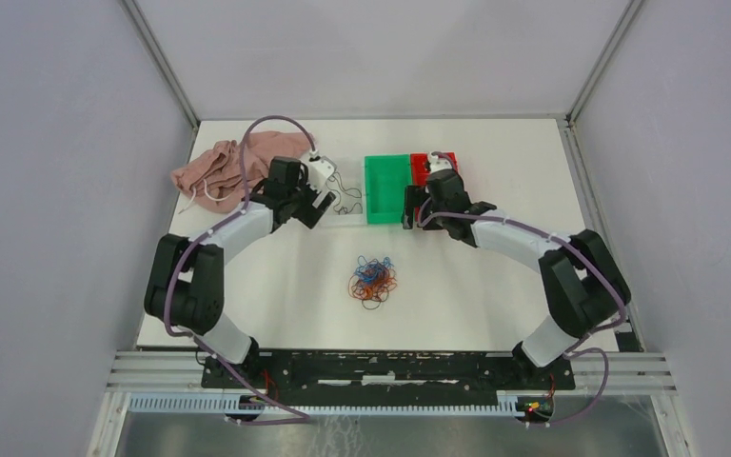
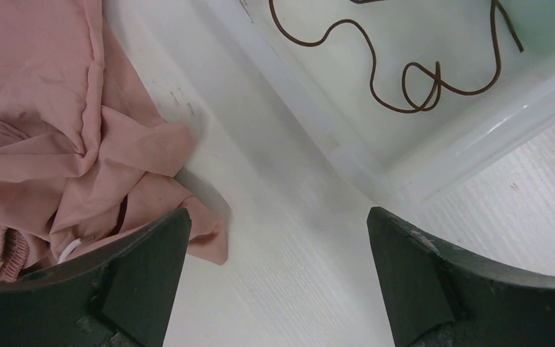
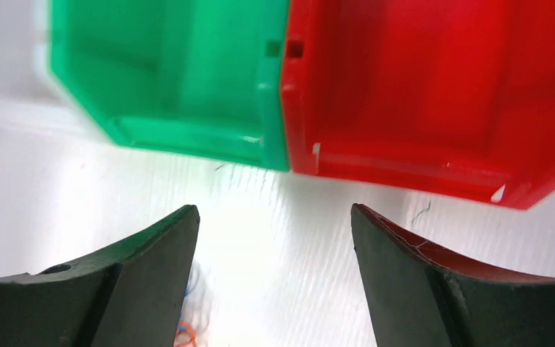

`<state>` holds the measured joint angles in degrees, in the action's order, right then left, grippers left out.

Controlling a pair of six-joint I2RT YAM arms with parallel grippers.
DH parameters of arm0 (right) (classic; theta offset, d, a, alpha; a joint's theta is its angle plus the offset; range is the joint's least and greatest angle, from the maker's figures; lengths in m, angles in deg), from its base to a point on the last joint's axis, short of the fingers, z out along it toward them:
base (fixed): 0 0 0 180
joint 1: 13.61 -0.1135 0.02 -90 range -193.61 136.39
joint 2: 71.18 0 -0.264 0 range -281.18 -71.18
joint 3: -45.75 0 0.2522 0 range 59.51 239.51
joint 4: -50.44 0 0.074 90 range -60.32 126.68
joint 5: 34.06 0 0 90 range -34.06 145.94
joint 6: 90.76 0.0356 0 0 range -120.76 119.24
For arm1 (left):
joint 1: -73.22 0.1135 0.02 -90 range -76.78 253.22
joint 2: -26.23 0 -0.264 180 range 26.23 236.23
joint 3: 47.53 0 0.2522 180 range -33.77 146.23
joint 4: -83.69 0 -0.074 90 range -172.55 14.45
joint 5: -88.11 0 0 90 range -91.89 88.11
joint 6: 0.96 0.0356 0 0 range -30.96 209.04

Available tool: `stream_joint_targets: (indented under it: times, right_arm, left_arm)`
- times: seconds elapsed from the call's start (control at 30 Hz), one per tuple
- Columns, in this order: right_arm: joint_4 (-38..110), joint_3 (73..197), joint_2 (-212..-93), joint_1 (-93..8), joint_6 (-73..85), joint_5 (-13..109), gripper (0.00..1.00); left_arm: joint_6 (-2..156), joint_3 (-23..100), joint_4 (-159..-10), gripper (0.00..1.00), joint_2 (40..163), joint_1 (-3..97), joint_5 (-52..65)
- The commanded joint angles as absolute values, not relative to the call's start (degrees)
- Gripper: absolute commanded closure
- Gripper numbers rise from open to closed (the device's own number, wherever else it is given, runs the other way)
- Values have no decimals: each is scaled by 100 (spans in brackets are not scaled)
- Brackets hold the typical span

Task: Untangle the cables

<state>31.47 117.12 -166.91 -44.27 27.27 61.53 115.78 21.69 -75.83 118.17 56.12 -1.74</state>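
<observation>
Left pincer (image 2: 278, 238) released, empty, between pink cloth (image 2: 36, 123) and clear tray (image 2: 477, 134) | right pincer (image 3: 274, 231) released before green bin (image 3: 166, 72), red bin (image 3: 433, 79), likely sorting targets | cables (image 1: 372, 279) wadded at counter (image 1: 276, 276) centre, untouched | one dark wire (image 2: 373, 72) already trayed

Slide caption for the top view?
Left tool open by the white tray, right tool open by the green bin; cables tangled mid-table.

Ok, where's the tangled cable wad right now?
In the top view the cables lie near the middle of the table, on the near side of the green bin.
</observation>
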Motion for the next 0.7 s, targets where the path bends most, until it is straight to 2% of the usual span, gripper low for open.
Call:
stream_joint_targets:
  times: [0.0, 0.2, 0.37, 0.67]
  right_arm:
    - [3490, 11392, -15670, -4732, 2807, 6039, 17]
    - [3387, 11001, -14953, -5371, 2758, 5445, 21]
    - [3254, 10723, -14706, -5825, 2932, 5430, 24]
    - [2548, 10534, -14204, -5723, 3130, 6375, 24]
  left_arm:
    - [11598, 2807, -7148, 1, 11314, 5783, 358]
    - [12050, 3434, -5201, 1, 10683, 5819, 2054]
    - [12871, 2996, -4301, 1, 10077, 5590, 3452]
    - [15210, 2888, -3607, 3, 10385, 4152, 2417]
